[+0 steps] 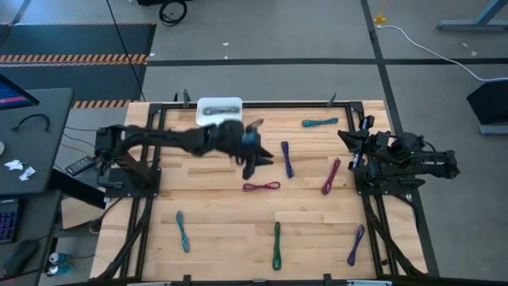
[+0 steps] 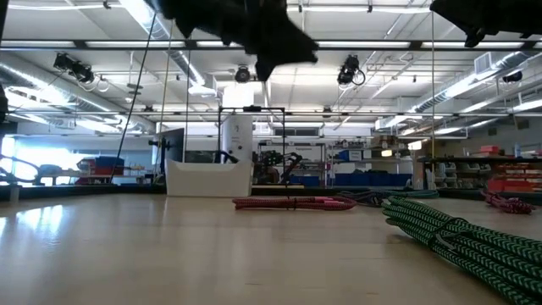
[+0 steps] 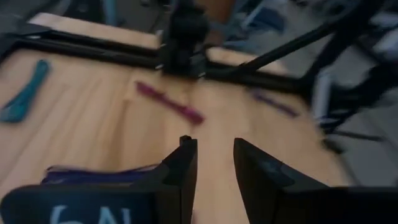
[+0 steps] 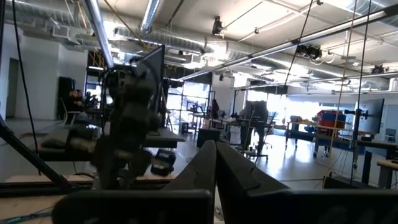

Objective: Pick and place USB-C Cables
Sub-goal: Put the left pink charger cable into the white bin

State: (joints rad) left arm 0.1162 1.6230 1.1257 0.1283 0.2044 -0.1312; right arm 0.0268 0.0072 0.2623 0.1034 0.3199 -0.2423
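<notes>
While the right arm waits folded at the right edge of the desk (image 1: 214, 230), its right hand (image 4: 216, 163) has both fingers pressed together and holds nothing. The left arm reaches from the left side across the middle of the desk, and its left hand (image 1: 252, 159) hangs above the boards just beside the purple cable (image 1: 286, 158). In the left wrist view the two dark fingers (image 3: 184, 167) stand a little apart with only bare wood showing in the gap, so this hand grips nothing. A white bin (image 1: 218, 109) sits at the far edge of the desk, behind the left arm. The cables lie scattered and well apart from one another: a maroon cable (image 1: 261, 187) just in front of the left hand, a magenta cable (image 1: 331, 175) to the right of it, a teal cable (image 1: 320, 122) near the far right corner, a green cable (image 1: 276, 244) at the near edge in the middle, a light blue cable (image 1: 182, 231) near the left front, and a violet cable (image 1: 355, 245) near the right front. From the low view the green cable fills the right foreground, with the maroon cable farther back beside the bin.
</notes>
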